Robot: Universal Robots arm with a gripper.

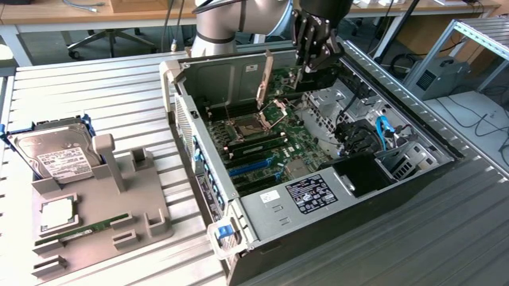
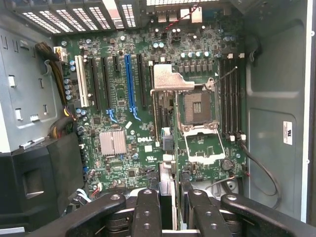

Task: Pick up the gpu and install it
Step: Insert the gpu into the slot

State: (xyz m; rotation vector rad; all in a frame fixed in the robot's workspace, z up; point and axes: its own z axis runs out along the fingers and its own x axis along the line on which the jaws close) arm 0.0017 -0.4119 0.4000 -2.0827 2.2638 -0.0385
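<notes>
A tabletop (image 1: 119,83) of ribbed, pale metal slats carries everything. An open computer case (image 1: 263,205) lies on its side on it, toward the exterior view's right. On the exterior view's left sits a grey parts holder (image 1: 119,205), with a silver hard drive (image 1: 56,156) and a slim green RAM stick (image 1: 80,231) resting in it.

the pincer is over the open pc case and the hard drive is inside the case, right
No. The pincer is over the open PC case, but the hard drive stands outside it, in the grey holder, as the exterior view shows.
</notes>
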